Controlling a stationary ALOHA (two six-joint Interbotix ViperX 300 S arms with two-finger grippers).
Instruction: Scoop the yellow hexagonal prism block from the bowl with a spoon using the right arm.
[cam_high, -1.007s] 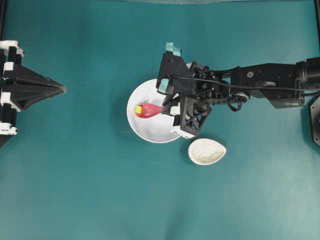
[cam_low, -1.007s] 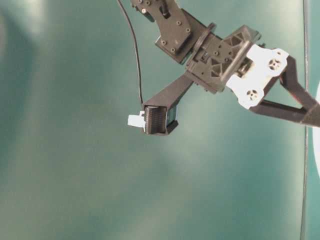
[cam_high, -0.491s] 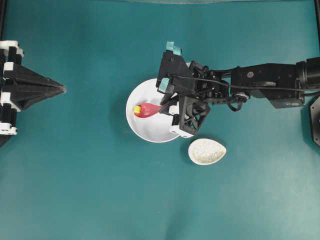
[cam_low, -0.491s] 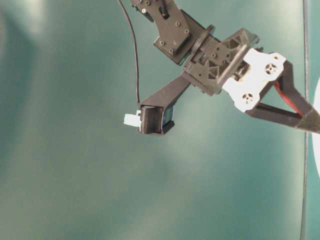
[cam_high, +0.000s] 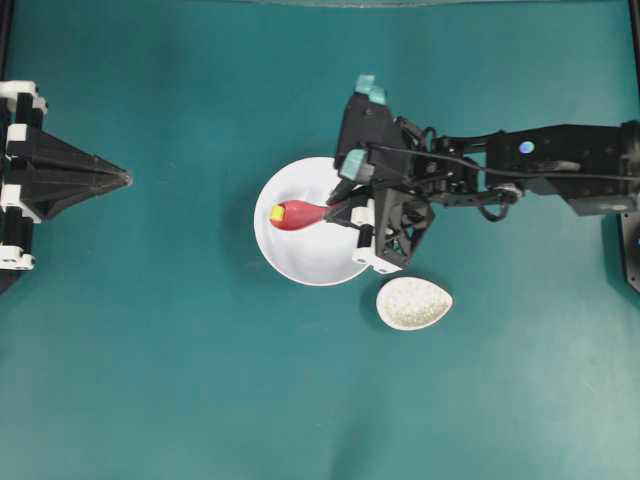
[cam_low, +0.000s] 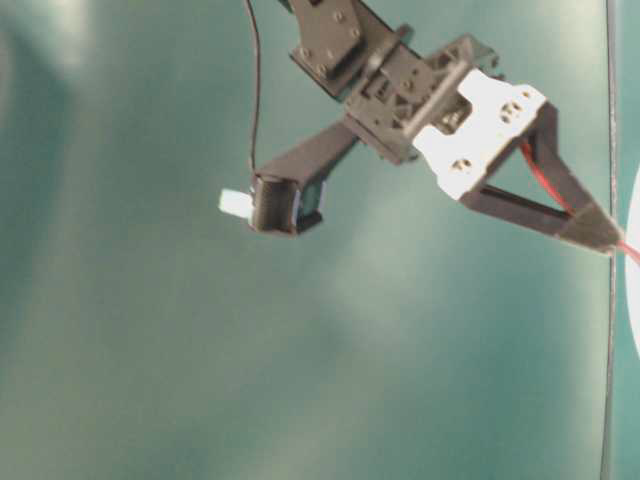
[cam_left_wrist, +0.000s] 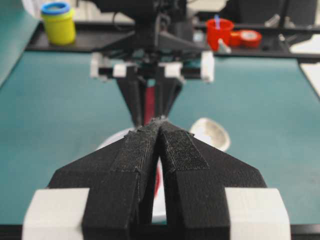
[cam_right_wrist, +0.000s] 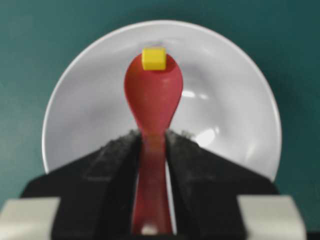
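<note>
The white bowl (cam_high: 310, 255) sits mid-table. My right gripper (cam_high: 338, 210) is shut on the handle of the pink-red spoon (cam_high: 297, 214) and holds it over the bowl. The yellow block (cam_high: 277, 212) sits at the far tip of the scoop. In the right wrist view the spoon (cam_right_wrist: 153, 100) runs out from my gripper (cam_right_wrist: 152, 136), with the block (cam_right_wrist: 153, 58) on its tip above the bowl (cam_right_wrist: 235, 100). My left gripper (cam_high: 125, 179) is shut and empty far to the left, also shown in its wrist view (cam_left_wrist: 160, 122). The table-level view shows the right gripper (cam_low: 598, 238).
A speckled beige spoon rest (cam_high: 414, 303) lies just right of and below the bowl. In the left wrist view it (cam_left_wrist: 212, 132) lies beside the bowl (cam_left_wrist: 111, 144), and a yellow cup (cam_left_wrist: 58, 22) and a red cup (cam_left_wrist: 220, 30) stand beyond the table's far edge.
My right gripper has risen and drawn back slightly to the right, carrying the spoon with the block on its tip. The left arm has not moved.
</note>
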